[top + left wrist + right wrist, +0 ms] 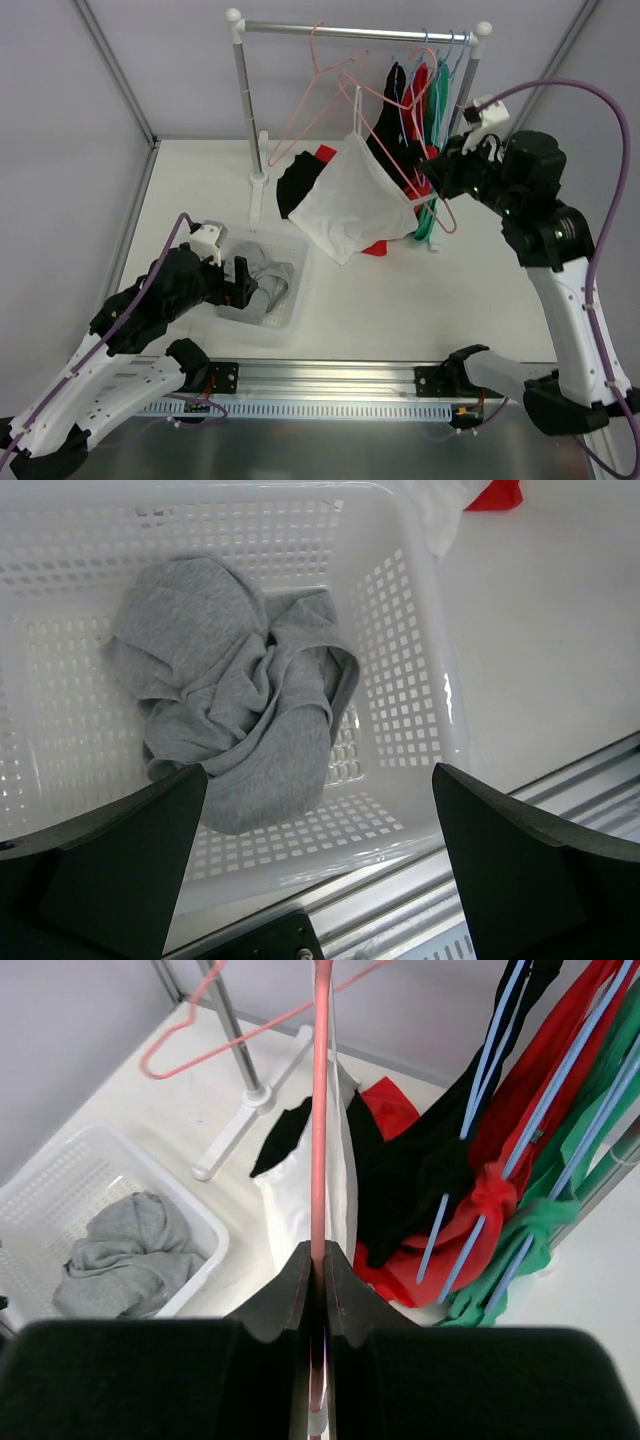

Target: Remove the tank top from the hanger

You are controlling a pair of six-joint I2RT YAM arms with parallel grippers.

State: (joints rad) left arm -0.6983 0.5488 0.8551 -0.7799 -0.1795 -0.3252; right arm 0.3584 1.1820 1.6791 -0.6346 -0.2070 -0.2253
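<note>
A white basket [287,316] [410,660] sits on the table [400,310] at its near left, and the only thing in it is a crumpled gray garment [272,278] [240,710], bunched toward the middle with bare mesh floor around it. The left gripper [243,283] [318,780] hangs just above this basket with its fingers [120,860] spread wide and nothing between them. The white tank top [350,200] [290,1195] is outside the basket, draped on a pink hanger [395,150] [320,1110] in front of the clothes rack [360,30]; its lower edge hangs near the basket's far right corner without going in. The right gripper [432,172] [318,1265] has its fingers pressed tight together on the thin pink wire of that hanger, beside the tank top's right edge. Whether the hanger's hook is on the rail cannot be made out. A second pink hanger [290,120] dangles bare and tilted from the rail. At the rail's right end, black [420,1180], red [530,1090] and green [590,1130] garments hang close together on blue hangers [480,1090], just behind the right gripper.
</note>
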